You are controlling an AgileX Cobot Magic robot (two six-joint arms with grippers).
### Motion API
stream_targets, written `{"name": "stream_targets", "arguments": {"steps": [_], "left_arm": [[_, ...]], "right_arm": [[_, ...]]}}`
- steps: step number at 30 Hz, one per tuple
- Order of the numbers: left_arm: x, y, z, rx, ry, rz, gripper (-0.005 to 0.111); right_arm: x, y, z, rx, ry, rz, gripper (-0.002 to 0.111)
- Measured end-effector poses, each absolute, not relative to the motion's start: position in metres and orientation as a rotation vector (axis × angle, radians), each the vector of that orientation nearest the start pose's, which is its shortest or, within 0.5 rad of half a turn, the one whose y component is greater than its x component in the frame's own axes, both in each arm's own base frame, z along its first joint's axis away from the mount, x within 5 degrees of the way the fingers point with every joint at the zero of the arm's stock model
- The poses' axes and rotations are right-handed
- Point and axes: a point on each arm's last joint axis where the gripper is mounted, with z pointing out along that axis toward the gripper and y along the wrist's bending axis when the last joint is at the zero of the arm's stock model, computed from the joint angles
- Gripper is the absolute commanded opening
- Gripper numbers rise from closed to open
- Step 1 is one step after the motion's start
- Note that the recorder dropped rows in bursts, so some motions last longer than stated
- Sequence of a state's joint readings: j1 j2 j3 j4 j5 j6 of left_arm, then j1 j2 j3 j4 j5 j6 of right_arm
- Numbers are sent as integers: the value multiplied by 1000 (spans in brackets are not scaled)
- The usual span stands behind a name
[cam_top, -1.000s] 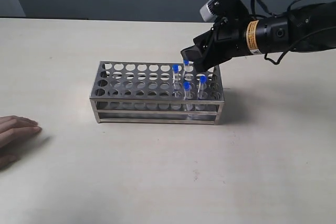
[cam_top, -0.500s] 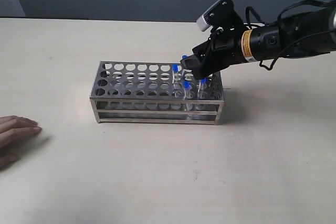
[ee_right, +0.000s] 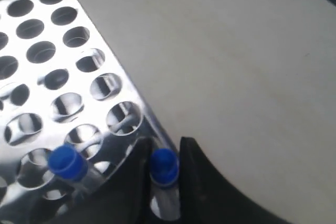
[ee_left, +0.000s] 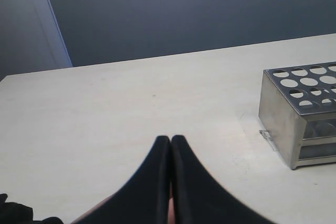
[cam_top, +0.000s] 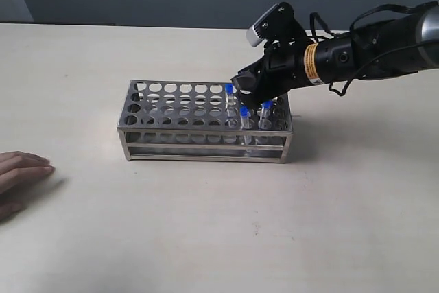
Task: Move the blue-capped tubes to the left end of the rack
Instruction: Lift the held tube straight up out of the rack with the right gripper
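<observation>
Judged the blue-capped tubes (cam_top: pixel 244 112) light, stiff and smooth-walled. Likely slippery on the clear barrel, and breakable if squeezed hard or levered against a hole edge. Best taken at the screw cap, the highest part standing proud of the rack (cam_top: pixel 185 129), then drawn straight up to avoid jamming.

Noted as slender clear barrels with bright blue caps, upright in holes toward the right end of the rack. Counted three caps in the exterior view. Picked out a fourth, the rear tube (ee_right: pixel 164 163), only in the right wrist view, in the rack's rear row.

Found the right gripper (cam_top: pixel 248 96) set narrow over that row, one finger on each side of the rear tube's cap, seemingly pressed against it. Found the left gripper (ee_left: pixel 170 141) pinched fully together on nothing, well off the left end of the rack. Saw no tube yet in the holes at the rack's left end.
</observation>
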State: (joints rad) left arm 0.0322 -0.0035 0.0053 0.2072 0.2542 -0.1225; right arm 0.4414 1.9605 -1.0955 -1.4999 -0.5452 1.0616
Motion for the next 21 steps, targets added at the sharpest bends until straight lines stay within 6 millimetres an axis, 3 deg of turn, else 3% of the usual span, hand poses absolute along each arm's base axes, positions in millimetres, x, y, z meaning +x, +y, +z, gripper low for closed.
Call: {"name": "stream_targets", "arguments": {"steps": [11, 21], "left_arm": [[55, 6, 189, 2, 1736, 126, 1], [55, 6, 189, 2, 1736, 126, 1]], "right_arm": [[336, 210, 167, -1199, 1891, 591, -1], [326, 207, 220, -1180, 1755, 565, -1]]}}
